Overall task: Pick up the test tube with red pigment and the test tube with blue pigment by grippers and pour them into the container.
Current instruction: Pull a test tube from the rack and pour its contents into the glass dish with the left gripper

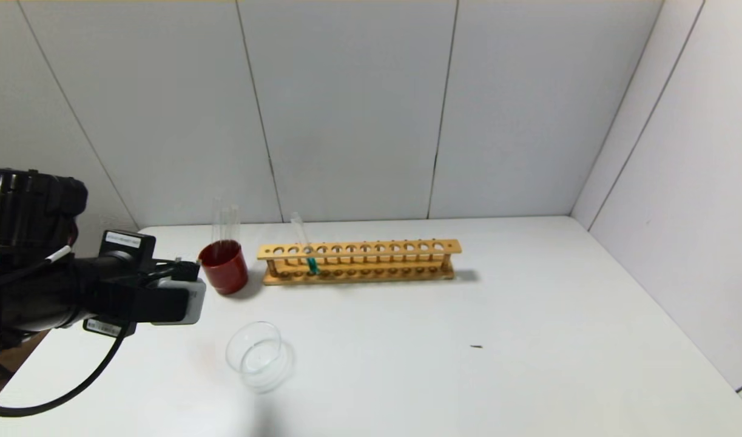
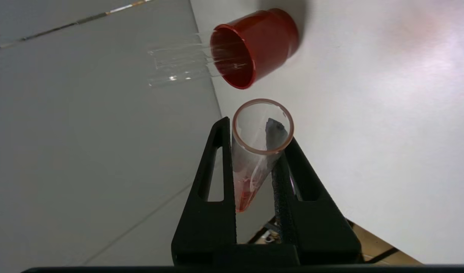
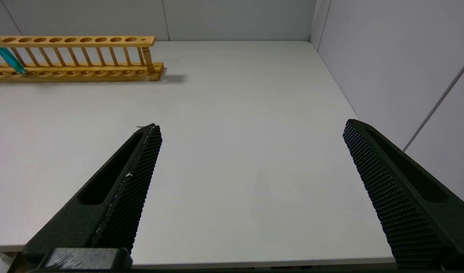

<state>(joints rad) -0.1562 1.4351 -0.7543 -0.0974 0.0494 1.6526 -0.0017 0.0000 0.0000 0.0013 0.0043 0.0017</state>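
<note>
Head view: I count one rack (image 1: 358,262), one red cup (image 1: 224,266), one dish (image 1: 256,355) and one blue tube (image 1: 304,244) on the white table (image 1: 528,340). The rack is wooden, with a single row of holes, and only the blue tube stands in it, tilted, near its left end, with teal liquid at the bottom. The red cup stands just left of the rack and holds a few plain tubes (image 1: 225,221) that stick up from it; I cannot count them surely. The dish is clear glass, nearer to me than the cup, and I see no coloured liquid in it. My left gripper (image 1: 182,291) hangs at the left, beside the cup and above the table.

Left wrist view: the left gripper (image 2: 254,167) pinches the red tube (image 2: 254,159) between its two black fingers (image 2: 216,189). The tube's open mouth points toward the red cup (image 2: 254,47), and a thin orange-red liquid lies at its closed end. Three plain tubes (image 2: 178,66) come out of the cup.

Right wrist view: the right gripper (image 3: 250,132) has its jaws spread wide above the bare table (image 3: 235,113), holding nothing. The rack (image 3: 72,58) with the blue tube (image 3: 10,60) is well apart from it.
</note>
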